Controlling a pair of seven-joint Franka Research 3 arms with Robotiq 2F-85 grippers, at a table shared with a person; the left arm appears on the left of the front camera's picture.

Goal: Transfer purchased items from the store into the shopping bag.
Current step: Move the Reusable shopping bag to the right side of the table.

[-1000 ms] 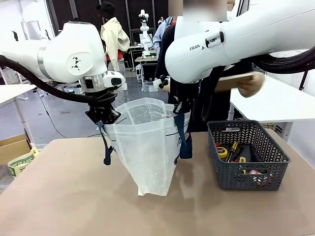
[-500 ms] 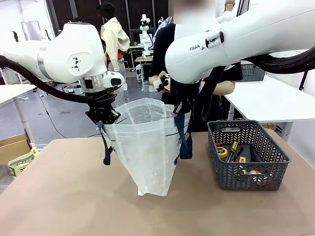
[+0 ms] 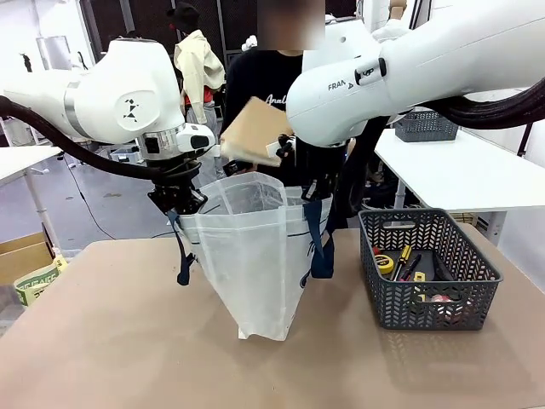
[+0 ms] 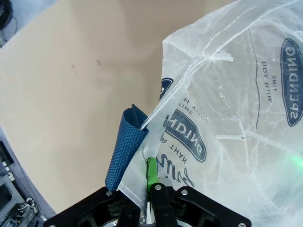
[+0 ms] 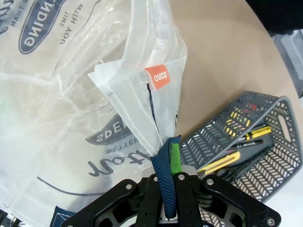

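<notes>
Shopping bag (image 3: 255,264) stands open at mid-desk (image 3: 128,341), its rim pinched by the clenched left end effector (image 3: 179,203) and right end effector (image 3: 313,192). The store (image 3: 426,302), right of the bag, contains yellow-and-black tools (image 3: 400,262). A person (image 3: 260,77) holds a brown box (image 3: 255,129) above the bag's mouth.

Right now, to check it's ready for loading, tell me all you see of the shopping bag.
The shopping bag is translucent white plastic with navy strap handles and navy oval logos. It stands upright on the table, mouth held open. The left hand and right hand each pinch its top edge, shut on it.
</notes>
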